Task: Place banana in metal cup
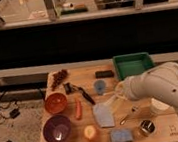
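Apparently unfinished. Camera view: hand (115, 92) hangs mid-bench; whether it grips anything, cannot tell. Pale banana (109, 101) lies at its tip. Metal cup (146, 127) stands near the front right corner, no banana in it. Carry and drop remain.

You're in lab or office test space: wooden table (165, 129) with toy props, glass partition (71, 2) behind, cables on floor (3, 112). Gripper (117, 92) over table's middle.
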Robot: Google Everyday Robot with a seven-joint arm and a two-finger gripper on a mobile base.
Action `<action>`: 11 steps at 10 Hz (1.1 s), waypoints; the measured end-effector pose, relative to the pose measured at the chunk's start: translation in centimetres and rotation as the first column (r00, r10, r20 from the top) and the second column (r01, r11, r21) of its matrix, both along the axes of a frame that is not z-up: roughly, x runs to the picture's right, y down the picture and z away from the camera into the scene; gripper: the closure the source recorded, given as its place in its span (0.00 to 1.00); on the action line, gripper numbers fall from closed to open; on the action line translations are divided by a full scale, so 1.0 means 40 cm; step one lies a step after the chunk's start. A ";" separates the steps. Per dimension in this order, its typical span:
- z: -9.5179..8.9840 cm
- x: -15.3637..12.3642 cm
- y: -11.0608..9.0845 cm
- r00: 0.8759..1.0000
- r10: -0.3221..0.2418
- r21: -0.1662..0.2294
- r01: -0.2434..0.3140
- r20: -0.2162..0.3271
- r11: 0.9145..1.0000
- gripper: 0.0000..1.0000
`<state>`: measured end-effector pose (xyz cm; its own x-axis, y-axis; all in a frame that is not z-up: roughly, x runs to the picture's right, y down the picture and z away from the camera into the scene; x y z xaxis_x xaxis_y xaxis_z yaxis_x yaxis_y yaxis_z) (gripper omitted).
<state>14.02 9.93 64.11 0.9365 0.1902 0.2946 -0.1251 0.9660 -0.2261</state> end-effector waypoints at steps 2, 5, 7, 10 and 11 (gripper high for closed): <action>-0.013 0.043 0.026 0.999 0.020 -0.018 -0.020 -0.025 1.000 1.00; -0.040 0.047 0.042 0.999 0.036 -0.025 -0.037 -0.037 0.999 1.00; -0.038 0.042 0.041 0.999 0.034 -0.026 -0.035 -0.034 0.999 1.00; -0.038 0.041 0.041 0.999 0.033 -0.025 -0.034 -0.034 0.999 1.00; -0.038 0.041 0.041 0.999 0.034 -0.026 -0.035 -0.034 0.999 1.00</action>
